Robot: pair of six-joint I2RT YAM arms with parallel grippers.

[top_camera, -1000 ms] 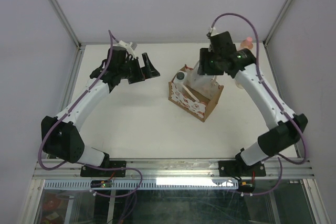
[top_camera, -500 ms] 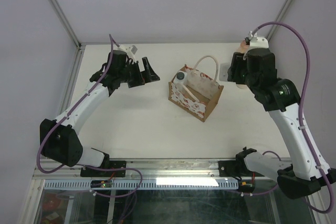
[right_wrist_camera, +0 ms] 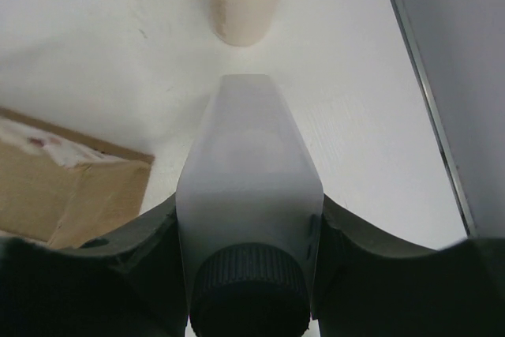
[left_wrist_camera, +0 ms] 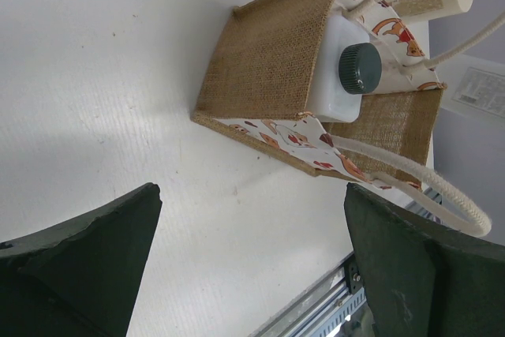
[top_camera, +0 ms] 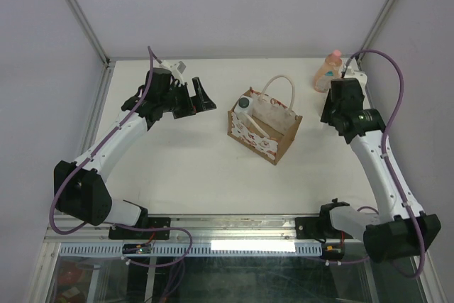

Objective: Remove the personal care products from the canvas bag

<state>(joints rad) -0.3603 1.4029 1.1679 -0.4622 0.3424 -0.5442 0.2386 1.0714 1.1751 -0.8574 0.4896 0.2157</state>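
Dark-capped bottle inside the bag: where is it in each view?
Top external: bottle near picture centre, at the bag's far-left corner.
Left wrist: upper right, inside the bag, dark cap showing.
Right wrist: not in it. The second bottle there is the one gripped by the right pincer.
Shared landmark: bag, seen in all three views.

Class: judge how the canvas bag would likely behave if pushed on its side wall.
The canvas bag stands boxy and open on its own, so its walls are probably fairly stiff. With one dark-capped bottle visible inside, it is likely light and would slide or tip. Its rope handles look floppy.
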